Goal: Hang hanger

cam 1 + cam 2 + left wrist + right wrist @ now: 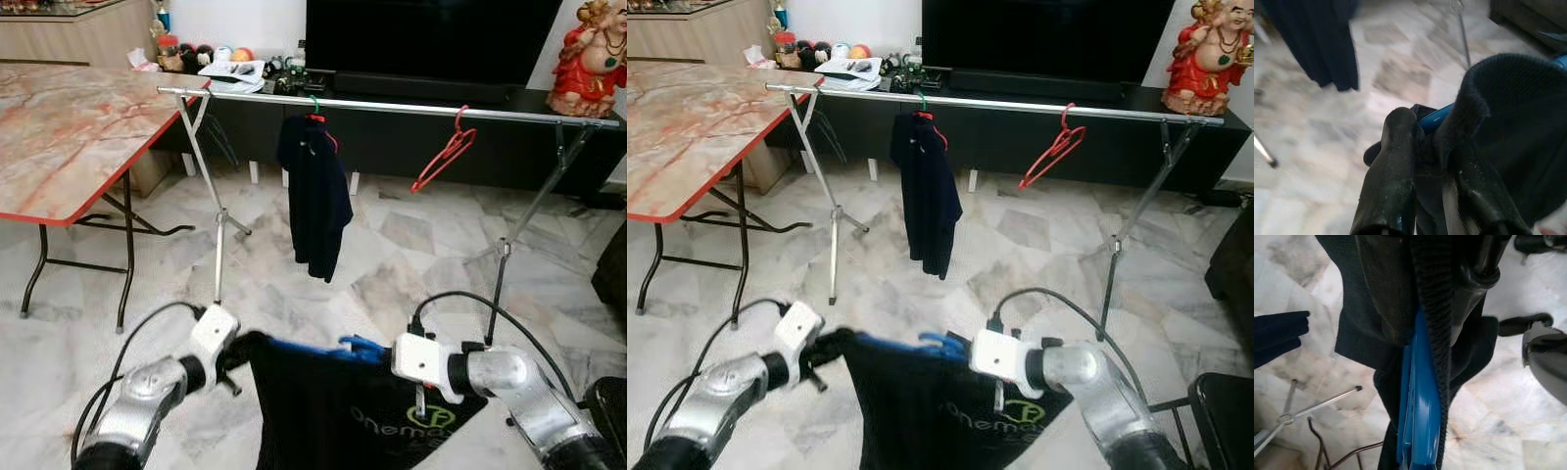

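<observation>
Nearest, at six o'clock, a black shirt (343, 411) on a blue hanger (338, 349) stretches between both arms. The left gripper (1422, 147) at seven o'clock is clenched on the shirt's shoulder and hanger end; the right gripper (1422, 308) at five o'clock is clamped on the shirt's other shoulder over the hanger. Farther, at twelve o'clock, a rail (392, 106) carries a dark garment (313, 191) and a red hanger (446, 152). A marble-patterned table (69, 137) stands at ten o'clock.

A silver rail (392, 105) spans the marble floor (392, 255) — carrying a dark garment (315, 196) and a red hanger (446, 152).
</observation>
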Tool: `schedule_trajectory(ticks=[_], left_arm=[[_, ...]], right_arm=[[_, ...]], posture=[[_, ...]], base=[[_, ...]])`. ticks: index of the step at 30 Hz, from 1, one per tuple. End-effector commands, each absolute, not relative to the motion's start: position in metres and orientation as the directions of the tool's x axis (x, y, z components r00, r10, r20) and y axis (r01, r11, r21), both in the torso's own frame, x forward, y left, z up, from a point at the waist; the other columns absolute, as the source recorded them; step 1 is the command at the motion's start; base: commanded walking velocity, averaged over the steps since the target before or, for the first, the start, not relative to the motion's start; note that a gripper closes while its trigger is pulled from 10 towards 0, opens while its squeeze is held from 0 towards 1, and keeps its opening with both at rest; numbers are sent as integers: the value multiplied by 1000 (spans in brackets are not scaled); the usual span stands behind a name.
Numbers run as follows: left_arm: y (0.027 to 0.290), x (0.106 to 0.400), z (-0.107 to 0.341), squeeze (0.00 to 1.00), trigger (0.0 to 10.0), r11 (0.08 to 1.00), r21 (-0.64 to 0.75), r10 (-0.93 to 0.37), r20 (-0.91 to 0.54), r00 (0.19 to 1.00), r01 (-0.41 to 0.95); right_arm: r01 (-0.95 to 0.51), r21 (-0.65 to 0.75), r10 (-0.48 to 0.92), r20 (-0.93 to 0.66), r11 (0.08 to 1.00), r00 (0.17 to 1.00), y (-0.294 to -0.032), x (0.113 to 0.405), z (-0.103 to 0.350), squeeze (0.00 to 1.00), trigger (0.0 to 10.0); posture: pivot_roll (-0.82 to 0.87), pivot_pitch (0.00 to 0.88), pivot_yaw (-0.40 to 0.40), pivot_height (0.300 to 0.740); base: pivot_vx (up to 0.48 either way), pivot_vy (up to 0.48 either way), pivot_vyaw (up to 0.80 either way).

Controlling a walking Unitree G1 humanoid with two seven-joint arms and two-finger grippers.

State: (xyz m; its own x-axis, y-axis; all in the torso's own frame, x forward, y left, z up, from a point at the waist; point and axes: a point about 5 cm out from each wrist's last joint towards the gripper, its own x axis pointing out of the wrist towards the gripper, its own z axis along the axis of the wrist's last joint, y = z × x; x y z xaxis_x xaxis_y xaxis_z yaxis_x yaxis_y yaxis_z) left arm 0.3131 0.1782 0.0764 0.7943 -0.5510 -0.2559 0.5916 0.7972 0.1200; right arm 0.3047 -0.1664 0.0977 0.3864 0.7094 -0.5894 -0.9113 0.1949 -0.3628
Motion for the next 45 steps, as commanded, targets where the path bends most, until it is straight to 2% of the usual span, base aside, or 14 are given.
schedule_trajectory(ticks=[1, 7, 11, 15, 19, 23, 26, 28, 32, 36, 38, 41, 43, 45], left_arm=[[227, 319, 89, 0, 0, 915, 191, -313, -218, 924, 355], [237, 318, 82, 0, 0, 831, 448, -219, -284, 934, 331], [228, 316, 82, 0, 0, 858, 323, -322, -270, 907, 400], [203, 296, 80, 0, 0, 707, 146, -630, -314, 710, 692], [199, 281, 77, 0, 0, 578, 110, -726, -383, 571, 808], [195, 280, 83, 0, 0, 558, 64, -761, -359, 541, 828], [199, 289, 88, 0, 0, 603, 161, -700, -363, 615, 781], [211, 298, 83, 0, 0, 615, 352, -554, -444, 704, 705], [233, 309, 76, 0, 0, 652, 506, -316, -496, 809, 565], [251, 308, 67, 0, 0, 634, 592, -133, -550, 824, 497], [250, 298, 54, 0, 0, 561, 573, -151, -639, 754, 597], [233, 273, 30, 0, 0, 437, 412, -300, -771, 562, 799], [230, 267, 25, 0, 0, 397, 381, -326, -792, 516, 835], [219, 249, 18, 0, 0, 341, 242, -422, -824, 378, 908]], right_arm=[[-931, -332, 680, -647, 154, 344, -178, 296, 87, 0, 10000], [-934, -325, 657, -674, 147, 338, -181, 293, 83, 0, 10000], [-932, -328, 644, -682, 153, 346, -183, 293, 79, 0, 10000], [-931, -334, 609, -711, 147, 352, -187, 291, 72, 0, 10000], [-934, -333, 597, -725, 132, 343, -187, 290, 68, 0, 10000], [-934, -331, 602, -722, 132, 341, -186, 290, 67, 0, 10000], [-933, -337, 600, -723, 126, 342, -186, 290, 67, 0, 10000], [-929, -345, 599, -719, 131, 352, -187, 291, 68, 0, 10000], [-926, -352, 602, -712, 139, 361, -189, 291, 71, 0, 10000], [-925, -354, 603, -710, 140, 363, -189, 291, 72, 0, 10000], [-923, -358, 602, -708, 142, 368, -190, 291, 72, 0, 10000], [-918, -366, 602, -702, 153, 380, -190, 292, 72, 0, 10000], [-917, -368, 603, -700, 156, 383, -190, 293, 73, 0, 10000], [-911, -376, 606, -689, 169, 397, -189, 295, 74, 0, 10000]], posture=[[116, 63, 1, 740], [114, 61, 3, 740], [114, 61, 3, 740], [114, 61, 3, 740], [119, 61, 4, 740], [122, 61, 4, 740], [122, 61, 4, 740], [121, 64, 2, 740], [119, 65, 5, 740], [118, 65, 5, 740], [117, 68, 5, 740], [117, 68, 5, 740], [117, 68, 5, 740], [120, 69, 5, 740]], base=[[0, 0, 0], [0, 0, 0], [0, 0, 0], [0, 0, 0], [0, 0, 0], [0, 0, 0], [0, 0, 0], [0, 0, 0], [0, 0, 0], [0, 0, 0], [0, 0, 0], [0, 0, 0], [0, 0, 0], [0, 0, 0]])
